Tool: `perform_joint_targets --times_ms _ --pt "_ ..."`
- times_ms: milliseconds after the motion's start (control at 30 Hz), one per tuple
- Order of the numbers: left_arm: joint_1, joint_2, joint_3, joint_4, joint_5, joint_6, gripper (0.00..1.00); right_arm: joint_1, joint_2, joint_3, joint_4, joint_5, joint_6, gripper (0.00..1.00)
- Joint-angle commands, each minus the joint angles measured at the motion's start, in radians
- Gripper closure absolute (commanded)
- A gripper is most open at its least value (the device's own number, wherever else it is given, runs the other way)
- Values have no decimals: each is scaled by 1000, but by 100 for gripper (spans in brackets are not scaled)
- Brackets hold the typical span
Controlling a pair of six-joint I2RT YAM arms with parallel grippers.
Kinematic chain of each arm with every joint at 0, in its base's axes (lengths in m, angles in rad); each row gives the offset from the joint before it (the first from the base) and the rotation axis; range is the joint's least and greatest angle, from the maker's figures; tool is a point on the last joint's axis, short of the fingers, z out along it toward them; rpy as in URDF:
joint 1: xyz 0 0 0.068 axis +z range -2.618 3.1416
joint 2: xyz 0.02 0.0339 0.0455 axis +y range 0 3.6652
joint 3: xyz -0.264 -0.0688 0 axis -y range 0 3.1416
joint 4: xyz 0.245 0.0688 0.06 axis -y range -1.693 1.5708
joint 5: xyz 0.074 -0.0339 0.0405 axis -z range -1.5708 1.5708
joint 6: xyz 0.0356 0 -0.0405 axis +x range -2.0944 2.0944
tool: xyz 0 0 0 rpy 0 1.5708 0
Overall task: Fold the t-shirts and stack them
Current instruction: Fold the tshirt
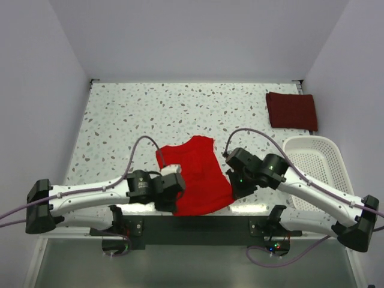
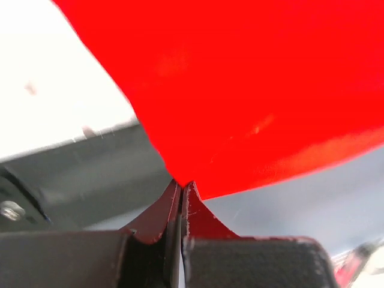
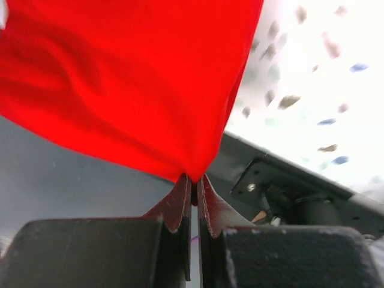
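Note:
The bright red t-shirt point(image 1: 197, 176) lies spread on the speckled table near the front edge, between my two arms. My left gripper point(image 1: 176, 205) is shut on its near left corner; the left wrist view shows the red cloth point(image 2: 252, 90) pinched at the fingertips point(image 2: 182, 187). My right gripper point(image 1: 233, 193) is shut on its near right corner; the right wrist view shows the cloth point(image 3: 120, 84) pinched at the fingertips point(image 3: 193, 180). The dark maroon t-shirt point(image 1: 291, 110) lies folded at the far right of the table.
A white slatted basket point(image 1: 312, 162) stands at the right edge, behind my right arm. The dark frame rail point(image 1: 198, 225) runs along the table's near edge. White walls enclose the table on three sides.

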Motion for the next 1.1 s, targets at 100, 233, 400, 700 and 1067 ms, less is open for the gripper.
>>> perform_joint_targets --times_ms 100,233,400,700,1067 --pt "342 -18 216 -118 -127 347 100 -164 180 297 -30 116 -206 100" --pt "454 14 279 -95 -145 448 100 -249 290 456 -11 85 -281 100" --pt "572 22 256 -29 -113 526 100 -310 437 594 24 25 -364 100" --pt "716 105 172 166 -30 594 100 -407 660 688 138 -87 -431 100" --pt "860 269 118 393 -33 629 100 -484 912 768 309 -170 -442 100"
